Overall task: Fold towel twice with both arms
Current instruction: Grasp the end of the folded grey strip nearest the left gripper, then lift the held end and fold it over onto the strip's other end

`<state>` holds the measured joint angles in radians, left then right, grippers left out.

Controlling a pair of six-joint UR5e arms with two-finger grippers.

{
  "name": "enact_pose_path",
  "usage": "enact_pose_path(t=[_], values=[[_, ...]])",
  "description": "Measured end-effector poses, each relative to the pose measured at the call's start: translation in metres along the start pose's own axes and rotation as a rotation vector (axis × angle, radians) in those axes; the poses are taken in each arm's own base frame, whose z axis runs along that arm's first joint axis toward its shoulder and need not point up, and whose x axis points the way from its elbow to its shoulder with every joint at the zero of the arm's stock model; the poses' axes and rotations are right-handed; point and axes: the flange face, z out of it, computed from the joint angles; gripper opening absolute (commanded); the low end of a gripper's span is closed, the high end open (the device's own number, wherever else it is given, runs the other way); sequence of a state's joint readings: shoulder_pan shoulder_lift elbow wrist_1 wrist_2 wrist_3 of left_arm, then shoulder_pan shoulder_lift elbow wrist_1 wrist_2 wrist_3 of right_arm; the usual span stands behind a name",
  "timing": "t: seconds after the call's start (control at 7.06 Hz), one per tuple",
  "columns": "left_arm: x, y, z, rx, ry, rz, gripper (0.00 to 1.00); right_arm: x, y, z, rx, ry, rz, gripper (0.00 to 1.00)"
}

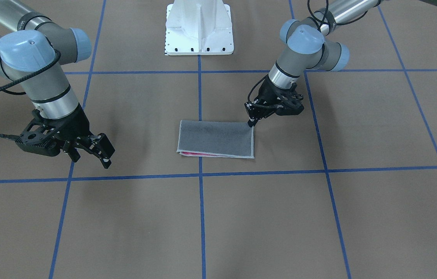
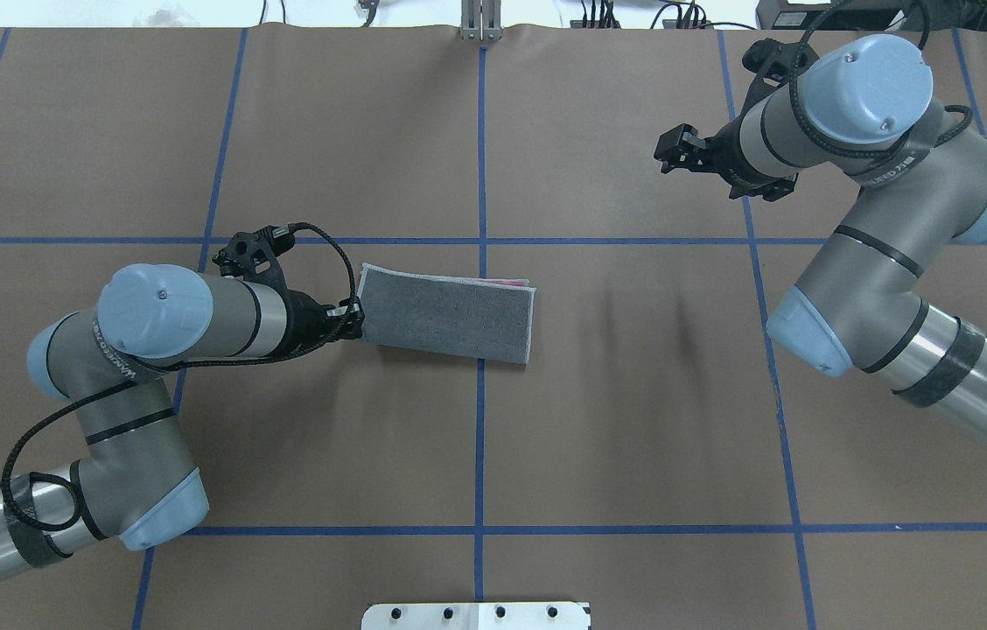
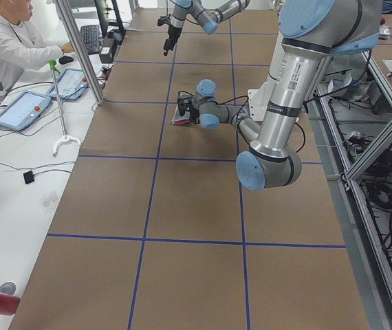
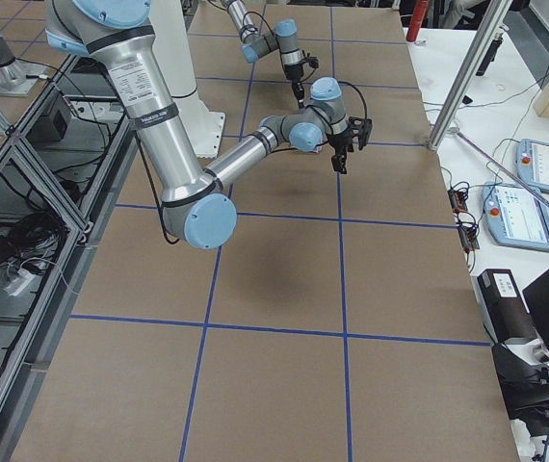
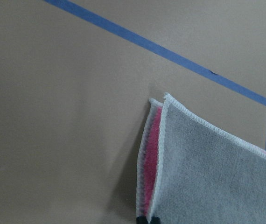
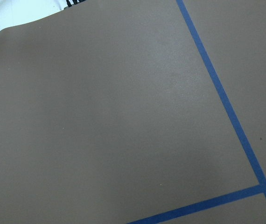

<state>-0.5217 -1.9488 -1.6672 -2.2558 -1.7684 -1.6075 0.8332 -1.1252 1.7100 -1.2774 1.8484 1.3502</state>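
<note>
The towel (image 2: 450, 313) lies flat near the middle of the brown table (image 2: 633, 420), folded in half into a long rectangle with its grey face up and its light stitched border showing along the edges. It straddles the blue tape line (image 2: 481, 175) that runs down the table's centre, with most of it on the robot's left side of that line. A thin strip of the pink face peeks out along the edge farthest from the robot. The left gripper (image 2: 355, 320) is down at the towel's short left end, by the corner nearest the robot. In the left wrist view its two black fingertips (image 5: 141, 219) sit close together, pinched on the doubled edge, where the two layers part a little and show pink between them. The right gripper (image 1: 90, 153) hangs above bare table well apart from the towel, on the robot's right and farther out, its fingers spread with nothing between them. The right wrist view shows table and tape, with a white surface and dark cables past the table's edge. The white pedestal (image 1: 199, 31) stands at the robot's edge of the table
</note>
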Motion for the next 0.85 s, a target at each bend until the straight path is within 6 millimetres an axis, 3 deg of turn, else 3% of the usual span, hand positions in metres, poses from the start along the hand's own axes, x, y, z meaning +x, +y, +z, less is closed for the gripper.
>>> enact_pose_path(t=[0.28,0.85], values=[[0.011,0.002,0.003,0.011,-0.001,0.000,0.00,-0.001,0.001,-0.002,0.001,-0.003,0.001,0.99],[0.104,0.030,0.011,0.027,-0.015,0.009,0.00,0.000,0.001,-0.002,0.001,-0.004,0.009,0.99]])
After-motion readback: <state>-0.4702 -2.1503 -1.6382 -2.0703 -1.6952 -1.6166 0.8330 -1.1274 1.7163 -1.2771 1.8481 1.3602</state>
